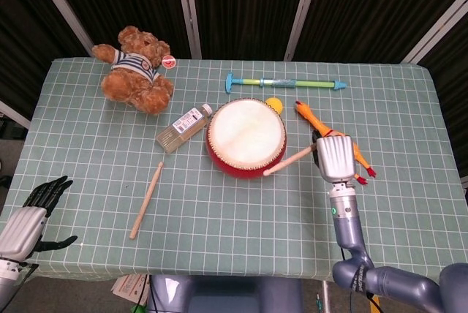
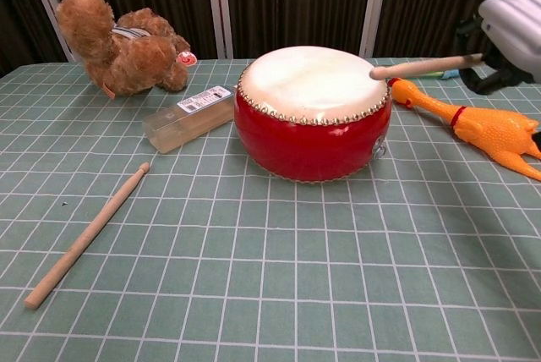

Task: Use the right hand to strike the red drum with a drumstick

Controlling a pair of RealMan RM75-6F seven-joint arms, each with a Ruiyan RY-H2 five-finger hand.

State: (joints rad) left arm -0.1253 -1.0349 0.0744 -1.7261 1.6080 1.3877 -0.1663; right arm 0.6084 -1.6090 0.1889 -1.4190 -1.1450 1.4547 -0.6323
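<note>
- Right hand [image 1: 336, 158] closed around the butt of a drumstick [image 1: 289, 161], just right of the red drum [image 1: 246, 138] and well clear of its skin; in the chest view, right hand [image 2: 514, 28] at the far right edge of the picture.
- Drumstick's long axis running leftward from the fist toward the drum; in the chest view, drumstick [image 2: 425, 66] nearly level, tip close to the right rim of the red drum [image 2: 311, 113] and seemingly a little above the skin, though contact not certain from either view.
- Drum sitting mid-table, skin facing up, left of the gripping hand; next strike judged to need a downward swing of the tip, with a small reach leftward to land on the skin rather than the rim.
- Rubber chicken [image 2: 482, 129] lying right of the drum, just under and beside the hand; possible obstacle on a low swing.
- Left hand [image 1: 31, 214] at the near-left corner, fingers apart, holding nothing, well apart from the drum; right hand far nearer.
- Spare drumstick [image 1: 146, 200] lying untouched on the table [image 1: 219, 225], near-left of the drum.
</note>
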